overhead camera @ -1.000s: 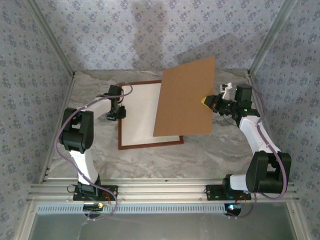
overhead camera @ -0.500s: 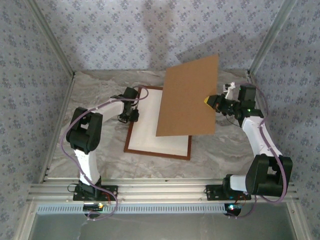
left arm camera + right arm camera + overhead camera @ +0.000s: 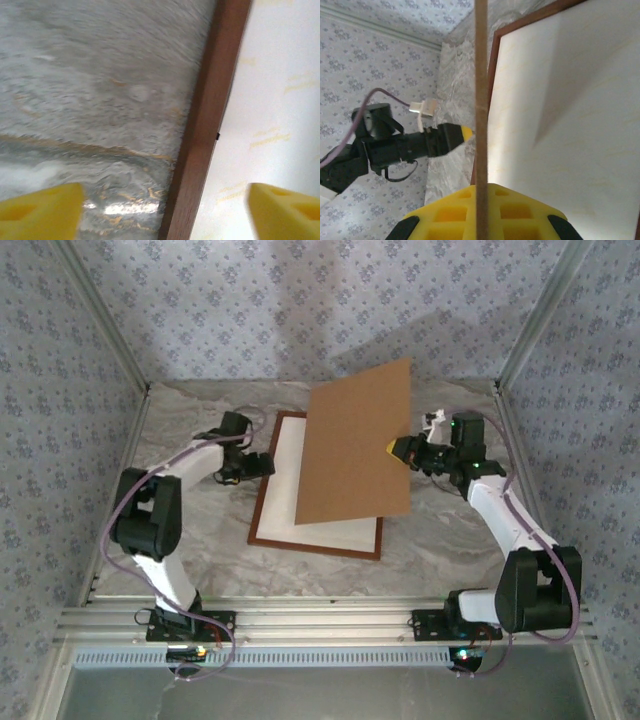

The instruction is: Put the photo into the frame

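The left claw (image 3: 165, 212) is released, its yellow fingertips (image 3: 40, 210) spread wide with nothing between them. It hovers low over the left moulding of the frame (image 3: 210, 110), one tip above the marbled worktop (image 3: 100, 90) and the other above the cream sheet (image 3: 280, 100) inside the frame. The reddish-brown frame lies flat mid-worktop. The right claw (image 3: 481, 210) is clenched on the thin right edge of the brown backing board (image 3: 355, 450), holding it tilted in the air above the frame's right half.
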